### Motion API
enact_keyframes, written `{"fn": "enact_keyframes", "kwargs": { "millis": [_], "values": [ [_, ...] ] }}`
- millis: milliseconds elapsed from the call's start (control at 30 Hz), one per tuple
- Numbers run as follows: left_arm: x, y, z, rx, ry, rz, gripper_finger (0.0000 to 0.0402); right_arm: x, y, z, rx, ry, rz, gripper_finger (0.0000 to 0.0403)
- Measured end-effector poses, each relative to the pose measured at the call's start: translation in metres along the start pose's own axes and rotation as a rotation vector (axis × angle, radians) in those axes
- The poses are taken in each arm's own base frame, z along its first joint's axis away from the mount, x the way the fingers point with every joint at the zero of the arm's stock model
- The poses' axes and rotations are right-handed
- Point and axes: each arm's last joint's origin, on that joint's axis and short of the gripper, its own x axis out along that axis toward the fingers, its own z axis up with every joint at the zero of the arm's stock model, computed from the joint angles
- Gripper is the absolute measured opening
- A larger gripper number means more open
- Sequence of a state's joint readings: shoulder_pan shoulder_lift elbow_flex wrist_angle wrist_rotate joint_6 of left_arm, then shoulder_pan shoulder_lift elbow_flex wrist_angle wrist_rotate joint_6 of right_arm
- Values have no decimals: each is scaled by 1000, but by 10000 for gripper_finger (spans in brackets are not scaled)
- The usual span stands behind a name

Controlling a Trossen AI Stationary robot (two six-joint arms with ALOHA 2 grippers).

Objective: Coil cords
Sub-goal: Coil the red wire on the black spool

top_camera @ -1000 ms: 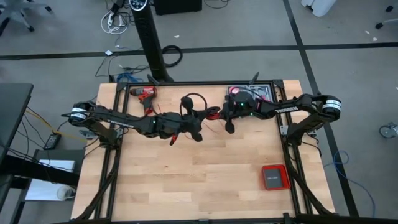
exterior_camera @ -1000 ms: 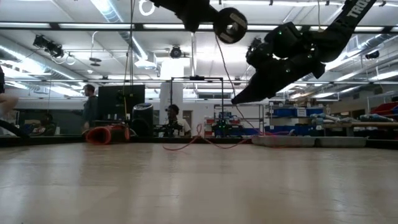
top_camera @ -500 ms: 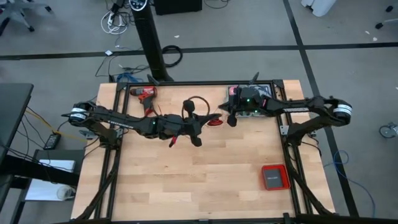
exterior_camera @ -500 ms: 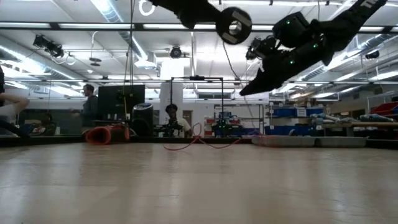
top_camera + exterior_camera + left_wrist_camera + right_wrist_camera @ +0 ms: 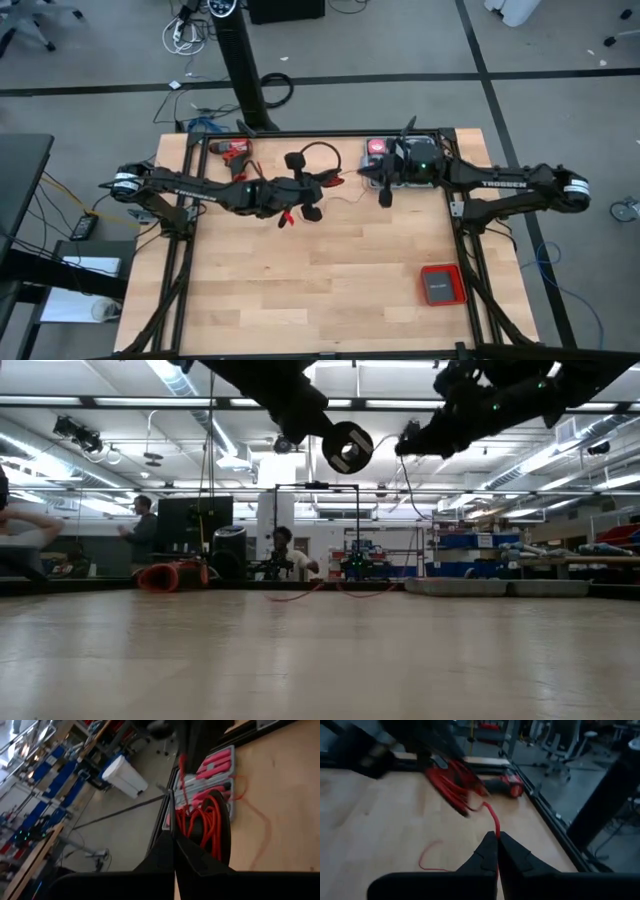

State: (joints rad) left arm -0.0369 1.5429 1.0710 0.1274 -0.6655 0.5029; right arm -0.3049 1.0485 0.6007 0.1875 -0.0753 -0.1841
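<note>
— Moved since a second ago? Right gripper (image 5: 385,199) pulled back toward three o'clock, drawing the red cord (image 5: 492,820) taut; left gripper (image 5: 322,183) shifted slightly toward twelve.

— Fingers? Right: pressed together, pinching the cord. Left: pressed together on the cord's red coil (image 5: 205,827) wound on a dark ring.

— Whereabouts? Both raised above the table (image 5: 330,290), near the twelve o'clock edge, cord between them. Loose strand trailing on the wood (image 5: 427,857).

— Elsewhere? Drill (image 5: 232,151) at eleven o'clock, red box (image 5: 441,285) at four.
</note>
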Motion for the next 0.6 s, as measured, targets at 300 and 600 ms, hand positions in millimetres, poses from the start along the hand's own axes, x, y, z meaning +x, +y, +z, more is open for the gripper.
{"fn": "enact_keyframes", "kwargs": {
  "millis": [300, 600],
  "values": [
    [7, 7, -10, -63, 69, 17, 0, -1, 23, 34, -39, -99, 8, 0],
    [8, 10, -7, -144, 38, 40, 0, 34, 44, 41, -38, -111, 37, 0]
  ]
}}
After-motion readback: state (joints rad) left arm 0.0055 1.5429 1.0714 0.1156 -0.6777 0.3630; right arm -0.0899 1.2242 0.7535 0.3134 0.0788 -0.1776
